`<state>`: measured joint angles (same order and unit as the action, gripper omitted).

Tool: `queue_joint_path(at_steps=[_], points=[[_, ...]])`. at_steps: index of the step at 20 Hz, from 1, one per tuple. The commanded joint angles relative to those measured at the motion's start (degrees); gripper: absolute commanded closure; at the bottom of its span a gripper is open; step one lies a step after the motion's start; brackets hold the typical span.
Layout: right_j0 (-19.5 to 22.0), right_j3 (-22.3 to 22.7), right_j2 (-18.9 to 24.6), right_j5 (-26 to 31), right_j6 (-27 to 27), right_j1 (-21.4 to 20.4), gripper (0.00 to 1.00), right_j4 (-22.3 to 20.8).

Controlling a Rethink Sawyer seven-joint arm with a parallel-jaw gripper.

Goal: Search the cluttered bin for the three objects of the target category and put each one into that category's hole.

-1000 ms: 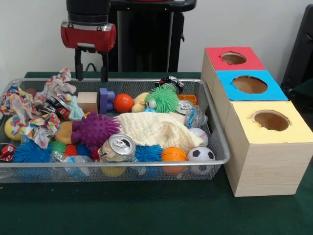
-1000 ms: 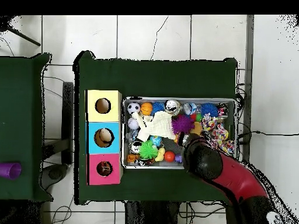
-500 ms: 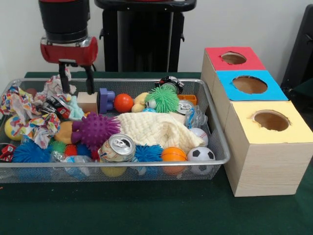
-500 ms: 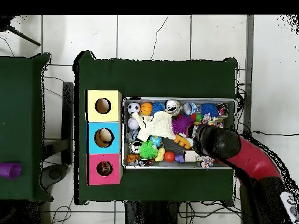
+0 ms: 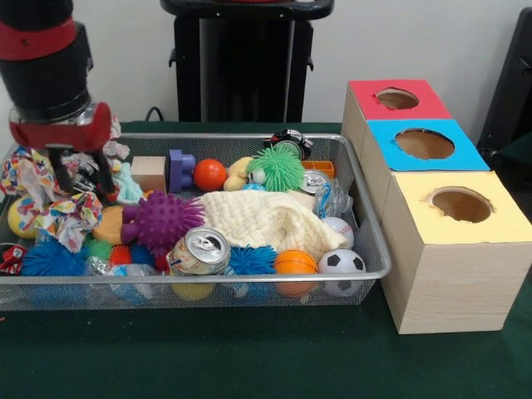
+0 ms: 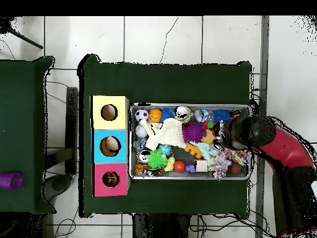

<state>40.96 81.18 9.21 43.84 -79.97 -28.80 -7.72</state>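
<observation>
The gripper (image 5: 83, 176) hangs low over the left end of the wire bin (image 5: 366, 241) in the front view, its two black fingers (image 5: 64, 174) spread apart with nothing between them. Their tips reach down among the patterned crumpled cloth (image 5: 62, 214) and a dark crushed can (image 5: 91, 176); whether they touch either cannot be told. In the overhead view the red and black arm (image 6: 278, 149) comes in over the bin's right end and hides the things below it.

The bin is packed. A silver drink can (image 5: 199, 250) lies near the front wall, top facing the camera, beside a purple spiky ball (image 5: 163, 221). A cream cloth (image 5: 266, 220) spreads across the middle. A green spiky ball (image 5: 276, 169) sits toward the back, with an orange ball (image 5: 209, 174), a purple block (image 5: 179, 169) and a wooden cube (image 5: 149, 173) in a row to its left. A second silver can (image 5: 313, 180) lies by the right wall. At the front right lie a small basketball (image 5: 295, 263) and a soccer ball (image 5: 342, 263), with a baseball (image 5: 339, 228) just behind. A blue spiky ball (image 5: 51, 258) fills the front left corner.

Beside the bin stand three boxes in a row, each with a round hole on top: a red box (image 5: 397, 100), a blue box (image 5: 424, 144) and a yellow box (image 5: 461, 206). In the overhead view, the blue box's hole shows something pale inside.
</observation>
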Motion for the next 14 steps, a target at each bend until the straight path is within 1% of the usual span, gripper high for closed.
queue_joint_path(at_steps=[1, 2, 4, 8, 11, 14], points=[[2.2, -16.1, 9.5, 10.0, 18.5, 9.4, 0.0, -6.0], [2.4, -17.2, 10.0, 10.7, 19.1, 10.0, 0.0, -6.5], [2.9, -20.7, 11.2, 12.5, 21.0, 12.3, 0.0, -7.5], [3.3, -30.4, 14.5, 16.6, 26.9, 18.0, 0.0, -10.0], [2.9, -38.4, 16.4, 22.1, 30.7, 22.2, 0.0, -11.9], [3.3, -43.3, 17.6, 26.6, 34.6, 25.2, 0.0, -13.3]])
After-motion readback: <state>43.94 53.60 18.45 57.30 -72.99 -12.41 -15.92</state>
